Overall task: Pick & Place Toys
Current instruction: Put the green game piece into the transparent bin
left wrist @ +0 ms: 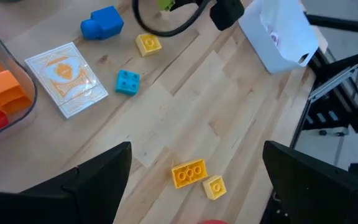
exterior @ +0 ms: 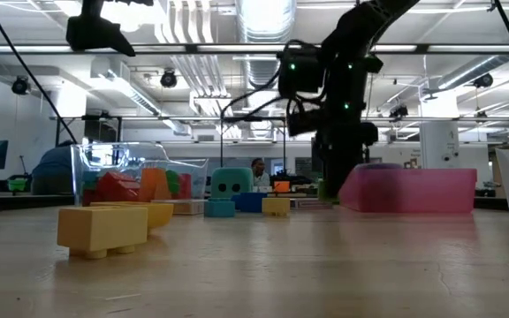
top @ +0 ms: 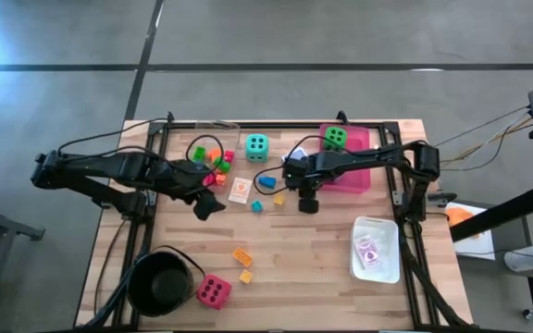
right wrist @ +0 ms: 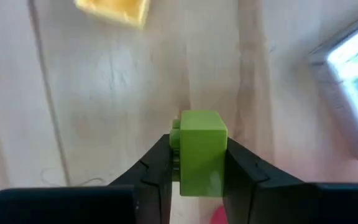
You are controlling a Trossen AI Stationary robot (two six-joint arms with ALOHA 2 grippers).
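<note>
A small green plastic block [right wrist: 202, 152] sits pinched between the two dark fingers of the right claw [right wrist: 197, 165], which grasps it on both sides above the pale wooden worktop [right wrist: 92, 112]. From above, that right claw [top: 307, 199] hangs over the middle of the worktop [top: 322, 268], just beside the front edge of the pink plastic tray [top: 364, 176], where a green soft die with black dots [top: 335, 138] rests. A yellow plastic block [right wrist: 114, 9] lies near the held block.

Toward the left arm lie a small yellow block [top: 278, 198], a small teal block [top: 256, 206], a blue block [top: 266, 180] and a white picture card with an orange figure [top: 240, 190]. A teal soft die [top: 256, 146] stands farther back, beside a clear tray [top: 213, 153] holding green, orange and red blocks.

The left claw [top: 207, 205] hovers released, its fingers [left wrist: 86, 180] spread wide, just beside the clear tray and near the card. Toward the front, two orange-yellow blocks [top: 242, 262] lie together, and a pink-red soft die [top: 213, 291] sits beside a round black pot [top: 160, 282]. A white tray [top: 378, 250] at the right holds a purple-marked item I cannot make out.

In the low view a yellow block [exterior: 102, 228] stands nearest the camera, and people show in the room beyond.
</note>
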